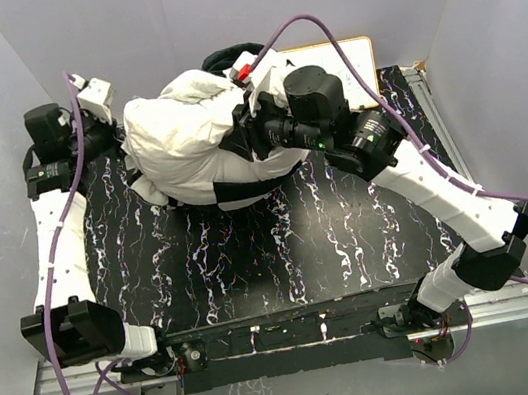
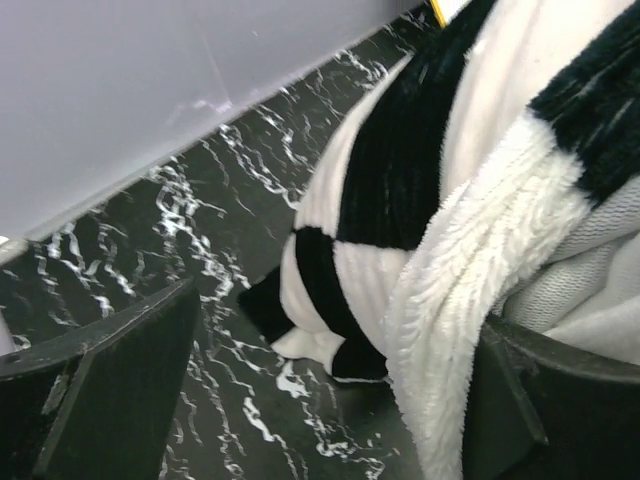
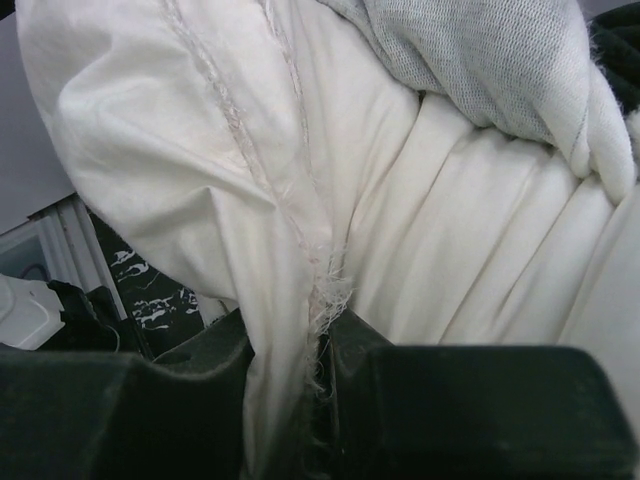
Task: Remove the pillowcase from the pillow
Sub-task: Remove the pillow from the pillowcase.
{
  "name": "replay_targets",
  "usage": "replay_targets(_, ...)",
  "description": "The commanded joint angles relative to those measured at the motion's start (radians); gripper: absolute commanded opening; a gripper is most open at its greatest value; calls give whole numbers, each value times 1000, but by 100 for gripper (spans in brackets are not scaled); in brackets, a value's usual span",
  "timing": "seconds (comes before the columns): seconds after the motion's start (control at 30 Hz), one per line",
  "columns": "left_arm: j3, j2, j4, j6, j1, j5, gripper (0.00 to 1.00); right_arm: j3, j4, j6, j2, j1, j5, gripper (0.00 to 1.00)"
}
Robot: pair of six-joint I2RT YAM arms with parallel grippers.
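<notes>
Inspecting from both wrists and from above.

Pillow [image 1: 182, 130]: held up over the far end of the desk [image 1: 256, 270], long axis roughly across it, mostly bare white on top.

Pillowcase [image 2: 400, 170]: bunched around the pillow's near side and underside. From above a checked band shows beneath the pillow, with a dark patch at its far side.

Right jaws: clamped on a fold of the pillow's white cloth along a frayed seam. The right arm [image 1: 424, 181] reaches in over the pillow from the right.

Left jaws: wide apart, holding nothing, high over the desk at the pillow's left end. In the left wrist view the pillowcase fills the right half of the gap. Its fleecy turned-out edge drapes against the right-hand finger [image 2: 560, 410]; the left-hand finger [image 2: 100, 390] stands clear over bare desk.

Finding: the pillowcase sits off-centre in the left jaws, towards the pillow. The left arm [image 1: 54, 243] is the nearer to that loose edge, and the right is occupied as anchor.

Judgement: the next grasp calls for the left jaws to shift towards the pillow until the fleecy edge sits between both fingers. A pull leftward, away from the right-hand hold, would follow.

Risk: pinching pillow cloth along with the pillowcase.
</notes>
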Motion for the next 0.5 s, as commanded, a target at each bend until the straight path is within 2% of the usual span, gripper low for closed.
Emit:
replay_targets(0.0,140,2,-114,12,76,-58,94,149,242,56,-80,-29,99,8)
replay_targets(0.1,343,34,-95,-113,104,-21,97,148,278,43,-69,-29,158,8)
replay_targets(0.2,523,59,-46,-216,104,11,97,230,301,41,-31,-29,232,8)
replay_targets(0.37,605,37,51,-332,105,100,97,399,274,40,62,-30,358,8)
replay_targets(0.47,606,18,82,-366,104,157,97,427,251,34,91,-38,352,8)
